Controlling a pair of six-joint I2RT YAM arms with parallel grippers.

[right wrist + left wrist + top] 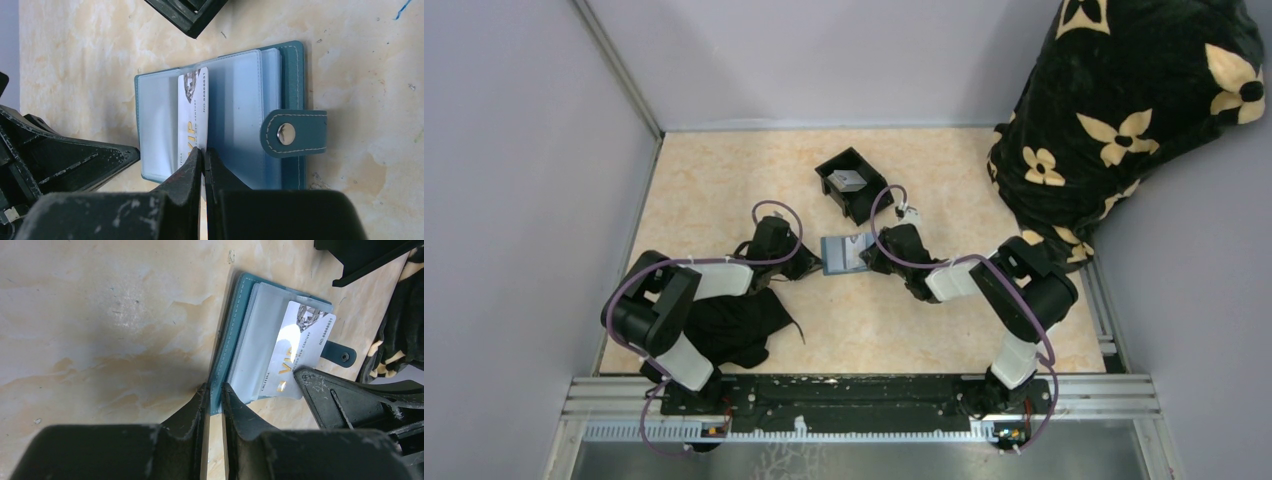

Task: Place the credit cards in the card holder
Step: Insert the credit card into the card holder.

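Observation:
The teal card holder (pixel 842 254) lies open on the table between my two grippers, its clear sleeves (pixel 240 100) showing and its snap tab (pixel 295 134) spread out to one side. My left gripper (pixel 215 389) is shut on the edge of the holder's teal cover (pixel 227 340). My right gripper (pixel 204 151) is shut on the grey-silver credit card (pixel 192 110), which is face-up among the sleeves; the card also shows in the left wrist view (pixel 300 352). A pale card-like item (pixel 849 180) lies in the black tray. I see no tan-yellow card.
The black open-topped tray (pixel 834 170) stands just behind the holder. A black cloth (pixel 734 325) lies under the left arm. A black blanket with cream flowers (pixel 1124 110) is piled at the back right. Grey walls close in the left and the back.

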